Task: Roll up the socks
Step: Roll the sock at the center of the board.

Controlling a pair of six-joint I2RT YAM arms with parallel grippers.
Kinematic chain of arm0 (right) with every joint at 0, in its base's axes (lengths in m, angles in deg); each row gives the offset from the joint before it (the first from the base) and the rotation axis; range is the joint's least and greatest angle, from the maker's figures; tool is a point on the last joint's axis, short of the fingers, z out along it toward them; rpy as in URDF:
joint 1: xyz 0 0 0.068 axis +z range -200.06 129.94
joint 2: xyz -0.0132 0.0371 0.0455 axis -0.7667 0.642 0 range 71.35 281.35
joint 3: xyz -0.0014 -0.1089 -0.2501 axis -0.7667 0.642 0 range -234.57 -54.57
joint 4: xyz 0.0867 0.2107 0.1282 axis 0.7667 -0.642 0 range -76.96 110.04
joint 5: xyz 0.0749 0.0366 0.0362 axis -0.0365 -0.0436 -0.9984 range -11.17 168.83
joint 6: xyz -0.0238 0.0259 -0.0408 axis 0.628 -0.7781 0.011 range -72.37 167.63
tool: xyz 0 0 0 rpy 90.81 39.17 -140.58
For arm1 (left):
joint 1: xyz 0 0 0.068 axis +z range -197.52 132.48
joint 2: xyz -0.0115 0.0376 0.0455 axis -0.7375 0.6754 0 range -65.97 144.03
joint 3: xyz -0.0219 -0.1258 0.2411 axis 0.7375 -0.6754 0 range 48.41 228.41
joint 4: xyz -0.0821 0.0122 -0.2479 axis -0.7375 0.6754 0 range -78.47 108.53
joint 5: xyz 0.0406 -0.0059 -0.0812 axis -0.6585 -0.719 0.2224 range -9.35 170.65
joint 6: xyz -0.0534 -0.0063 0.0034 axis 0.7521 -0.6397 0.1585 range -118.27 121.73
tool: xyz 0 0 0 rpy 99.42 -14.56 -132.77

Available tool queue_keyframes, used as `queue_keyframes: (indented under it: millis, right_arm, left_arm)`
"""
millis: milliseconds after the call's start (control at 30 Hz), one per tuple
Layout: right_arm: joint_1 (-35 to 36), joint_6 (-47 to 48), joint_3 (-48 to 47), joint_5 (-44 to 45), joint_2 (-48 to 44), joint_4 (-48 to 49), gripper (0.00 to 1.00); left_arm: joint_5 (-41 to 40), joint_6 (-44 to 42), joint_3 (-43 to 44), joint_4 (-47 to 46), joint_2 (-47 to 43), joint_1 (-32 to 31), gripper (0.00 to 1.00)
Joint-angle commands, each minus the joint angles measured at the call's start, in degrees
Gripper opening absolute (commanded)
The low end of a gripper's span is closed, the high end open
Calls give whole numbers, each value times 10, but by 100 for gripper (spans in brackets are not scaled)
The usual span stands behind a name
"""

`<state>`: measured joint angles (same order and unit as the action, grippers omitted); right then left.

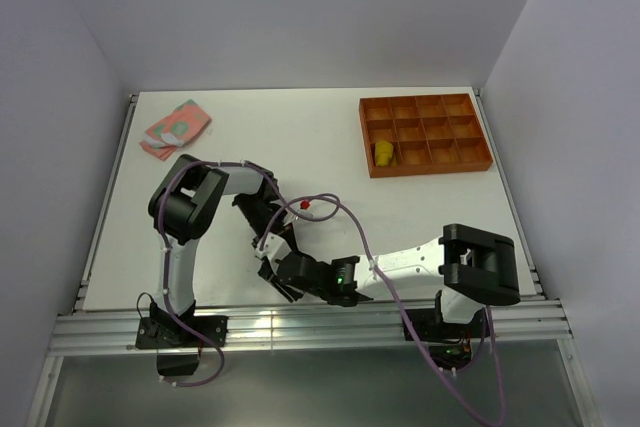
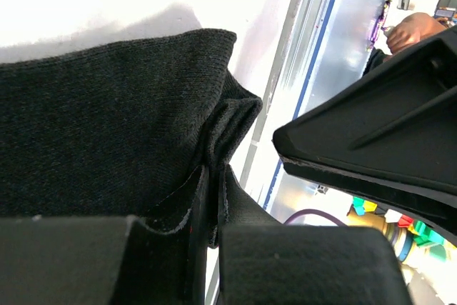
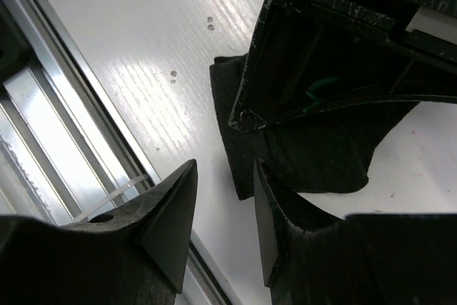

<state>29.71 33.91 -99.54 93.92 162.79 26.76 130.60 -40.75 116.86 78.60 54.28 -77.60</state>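
The black sock (image 2: 107, 126) lies near the table's front edge. My left gripper (image 2: 214, 183) is shut on a bunched fold of it. In the right wrist view the black sock (image 3: 314, 151) spreads under the left gripper's body (image 3: 335, 48). My right gripper (image 3: 225, 176) stands open just beside the sock's corner, with bare table between its fingers. In the top view both grippers meet at the front centre, left gripper (image 1: 272, 250) and right gripper (image 1: 290, 282), and hide most of the sock. The pink sock with green patches (image 1: 175, 127) lies at the back left. The mustard-yellow sock (image 1: 382, 152) sits in a compartment of the tray.
The orange tray (image 1: 425, 107) with square compartments stands at the back right. A metal rail (image 1: 300, 327) runs along the front edge, right beside the grippers. Purple cables (image 1: 340, 209) loop over the table between the arms.
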Motion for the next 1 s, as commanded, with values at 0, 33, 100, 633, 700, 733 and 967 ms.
queue_keyframes:
  millis: [0,33,100,633,700,733,967]
  right_arm:
    - [-2,8,-20,-11,9,-4,45]
    - [-3,8,-20,-10,15,-3,45]
    - [-6,11,-24,-7,25,-4,45]
    - [-12,32,-37,12,39,-7,47]
    - [-12,33,-43,3,51,-8,47]
    - [-13,34,-45,-1,54,-8,47]
    - [-11,26,-43,-17,73,-6,48]
  left_arm:
    - [-24,-30,7,-2,14,1,0]
    - [-25,-31,8,3,17,1,0]
    - [-28,-36,11,5,17,1,0]
    - [-38,-58,24,47,44,-1,0]
    - [-39,-57,25,50,43,-1,0]
    - [-39,-58,27,53,43,-1,0]
    - [-34,-57,35,61,46,-1,0]
